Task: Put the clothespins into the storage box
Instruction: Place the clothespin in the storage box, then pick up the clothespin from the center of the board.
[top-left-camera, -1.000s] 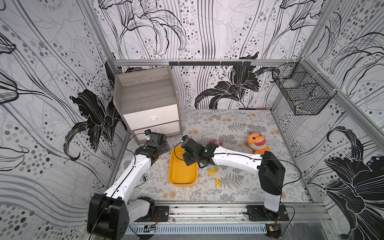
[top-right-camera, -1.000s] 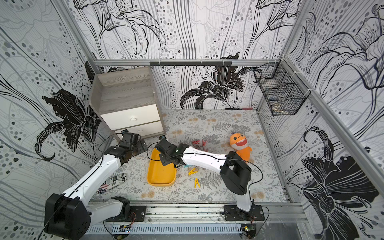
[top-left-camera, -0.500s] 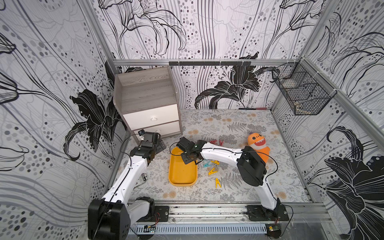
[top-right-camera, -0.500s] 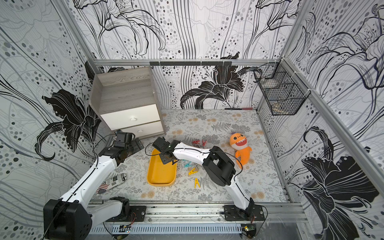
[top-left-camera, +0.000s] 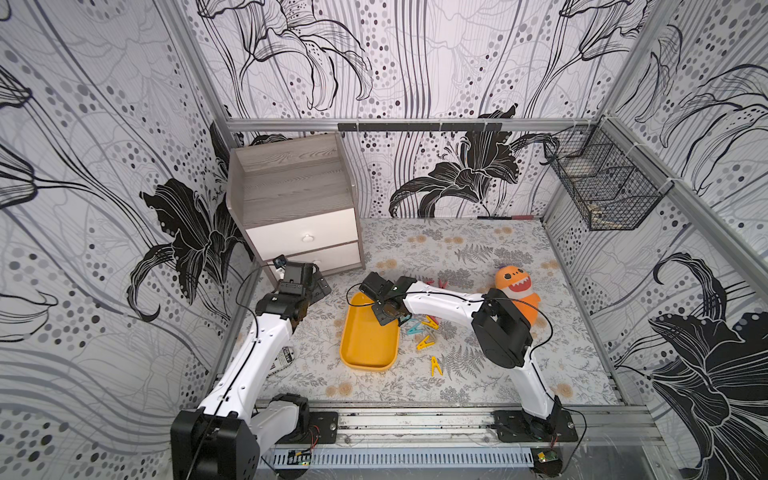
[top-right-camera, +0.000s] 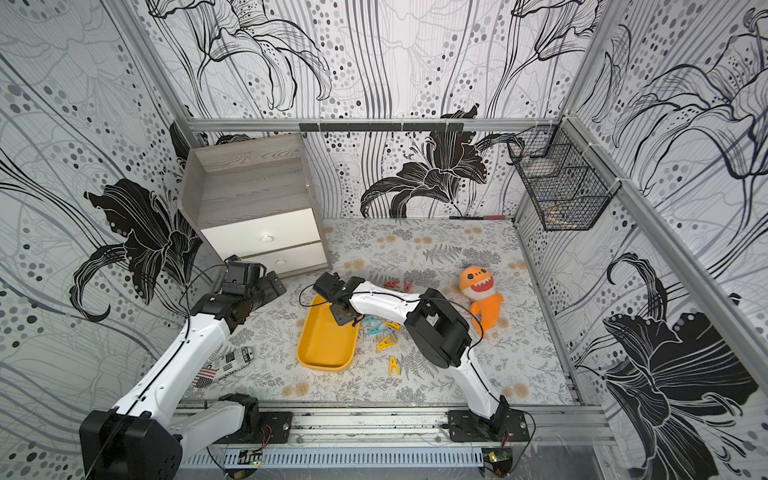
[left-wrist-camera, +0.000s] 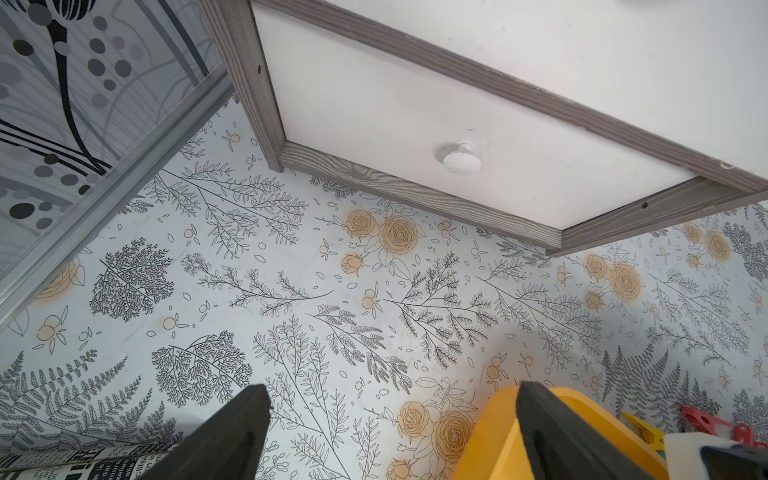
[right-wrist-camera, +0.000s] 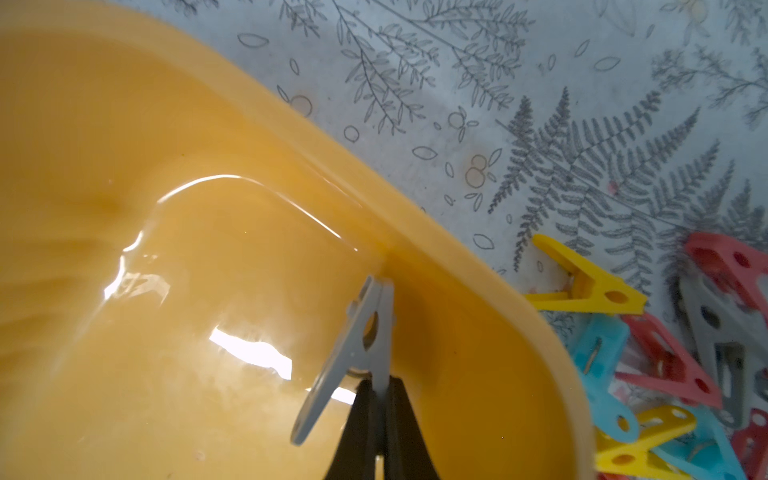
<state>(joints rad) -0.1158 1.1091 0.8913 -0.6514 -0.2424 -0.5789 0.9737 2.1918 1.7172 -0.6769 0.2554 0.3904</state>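
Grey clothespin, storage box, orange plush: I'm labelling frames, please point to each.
grey clothespin (right-wrist-camera: 349, 345): right wrist view, mid-body.
storage box (top-left-camera: 368, 345): in a top view, bare bottom.
orange plush (top-left-camera: 515, 282): in a top view, face.

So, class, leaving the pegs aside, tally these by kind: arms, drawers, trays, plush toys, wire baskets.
Arms: 2
Drawers: 2
Tray: 1
Plush toy: 1
Wire basket: 1
Total: 7

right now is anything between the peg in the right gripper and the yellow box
Nothing visible. The right gripper holds the grey peg over the yellow box, and the box floor under it is bare. The other pegs lie outside, beside its rim.
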